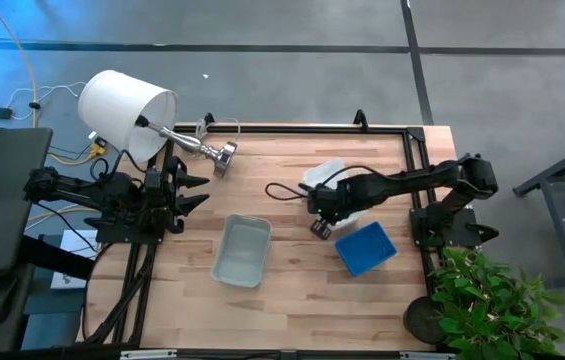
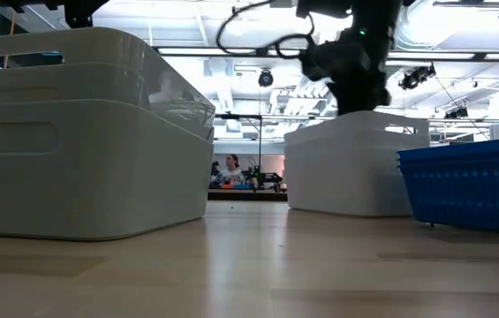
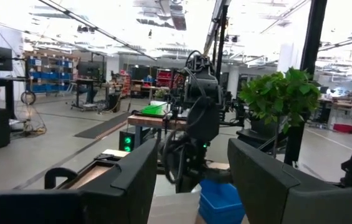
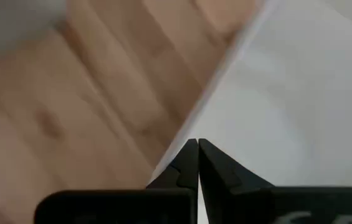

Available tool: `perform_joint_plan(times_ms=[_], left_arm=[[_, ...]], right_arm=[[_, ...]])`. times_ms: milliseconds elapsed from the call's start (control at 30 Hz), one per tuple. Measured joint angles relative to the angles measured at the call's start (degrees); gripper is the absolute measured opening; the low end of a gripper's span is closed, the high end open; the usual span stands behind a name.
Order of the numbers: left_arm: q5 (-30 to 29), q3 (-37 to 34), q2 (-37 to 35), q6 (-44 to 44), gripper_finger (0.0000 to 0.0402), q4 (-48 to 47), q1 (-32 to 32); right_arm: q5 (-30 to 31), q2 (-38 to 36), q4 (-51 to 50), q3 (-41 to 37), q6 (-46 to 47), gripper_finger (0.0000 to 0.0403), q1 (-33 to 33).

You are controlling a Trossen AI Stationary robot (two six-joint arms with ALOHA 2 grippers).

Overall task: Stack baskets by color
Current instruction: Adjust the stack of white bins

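White baskets (image 1: 324, 175) sat at the surface's far middle-right, partly hidden by the right arm in the high view; in the low view they showed as one white bin (image 2: 355, 168) with the arm hanging above it. Blue baskets (image 1: 366, 248) lay just beside them toward the near right, turned at an angle, also seen at the low view's right edge (image 2: 474, 181). Pale grey baskets (image 1: 241, 250) rested near the middle of the wooden surface (image 1: 292, 300), well apart from the blue; in the low view they looked nested, one rim above another (image 2: 72, 132). Right gripper (image 4: 197, 163) was over the white bin's edge w/ jaws pressed fully together, tips touching, nothing visibly between them. Left gripper (image 1: 190, 192) waited at the surface's left edge, jaws apart and empty, pointing across toward the right arm. Off the far left corner a white lampshade (image 1: 122, 110) w/ metal stand lay tipped over. A plant (image 1: 487, 300) stood at the near right corner. A person (image 2: 230, 170) sat in the room far behind.
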Motion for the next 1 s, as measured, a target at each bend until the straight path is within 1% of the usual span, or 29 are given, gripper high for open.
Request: perform_joint_plan(times_ms=[200,367,600,800,1000], left_arm=[[0.06,0.0,-0.02,-0.14,0.0184,0.01,0.0],[0.06,0.0,-0.01,-0.23,0.0184,0.0,0.0],[0.73,0.0,-0.02,-0.22,0.0184,0.02,-0.02],[0.71,0.0,0.0,-0.94,0.0184,0.04,0.0],[0.73,0.0,-0.02,-1.05,0.0184,0.04,-0.02]], right_arm=[[-2.23,0.02,10.06,0.0,-0.14,0.0,0.18],[-4.13,0.02,16.11,0.0,-0.65,0.0,0.42],[-5.44,0.34,18.43,0.0,0.77,0.0,3.77],[-5.26,0.32,23.96,-0.02,1.9,0.0,7.85],[-5.0,0.32,24.47,-0.02,5.14,0.0,11.55]])
